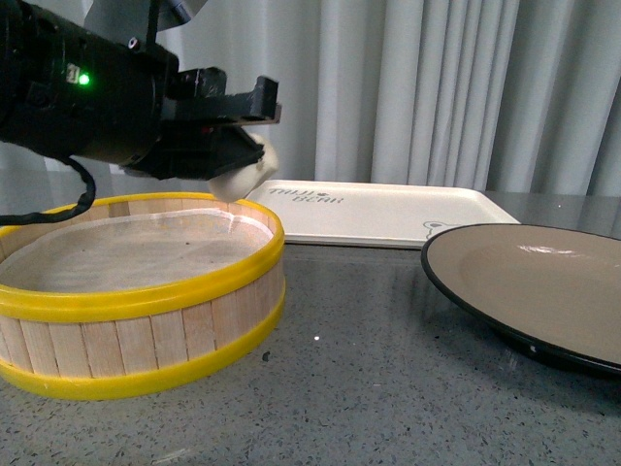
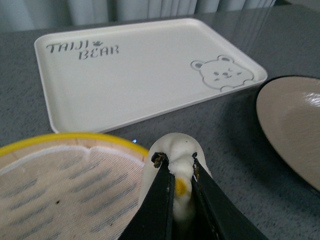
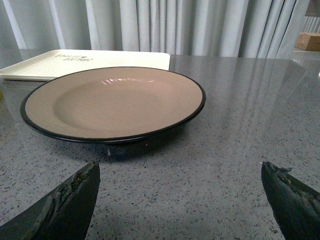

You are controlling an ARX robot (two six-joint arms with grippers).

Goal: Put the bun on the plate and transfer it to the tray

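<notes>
Front view: left gripper [image 1: 236, 155] is holding the bun [image 1: 256, 165] above the steamer basket's [image 1: 146, 291] far rim, mid-transfer; left wrist: jaws are pinching its soft dough; right wrist: right gripper [image 3: 182, 200] is hovering spread before the bare plate [image 3: 115, 100], so next probably means swinging across and lowering gently.

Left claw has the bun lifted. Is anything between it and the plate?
Nothing visible blocks it. The left claw holds the bun above the rim of the basket. Only bare counter lies between the basket and the plate. The tray sits further back, off that path, and the plate is empty.
</notes>
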